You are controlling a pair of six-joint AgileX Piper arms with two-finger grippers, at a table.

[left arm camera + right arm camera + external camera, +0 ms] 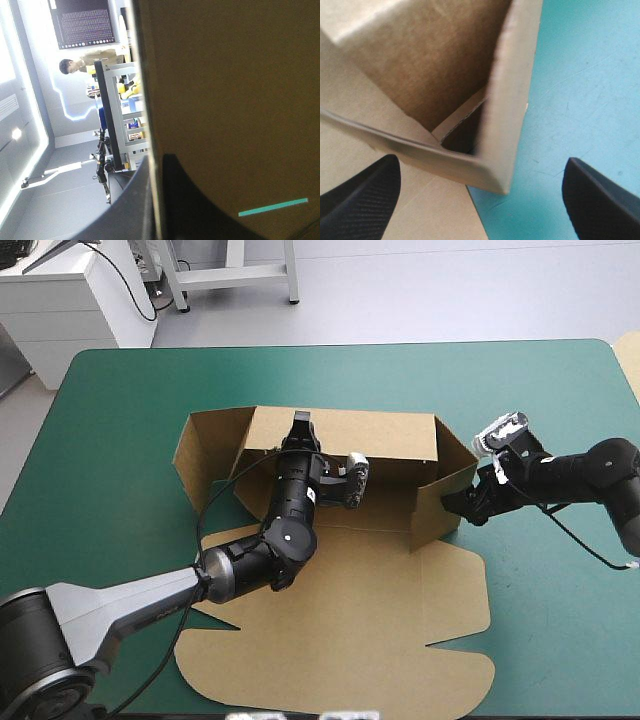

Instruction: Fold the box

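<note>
Box (380,570) half up: walls raised, tucking left, lid flat at 6 o'clock; left gripper (300,423) clamps 12 o'clock wall, right gripper (452,503) wide around 3 o'clock corner.

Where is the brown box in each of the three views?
High view: the box lies mid-table, far walls raised, lid flat nearer.
Left wrist view: its wall, close up, is held in the left gripper.
Right wrist view: its raised corner stands inside the open right gripper.
Shared landmark: the teal-green cover.
</note>
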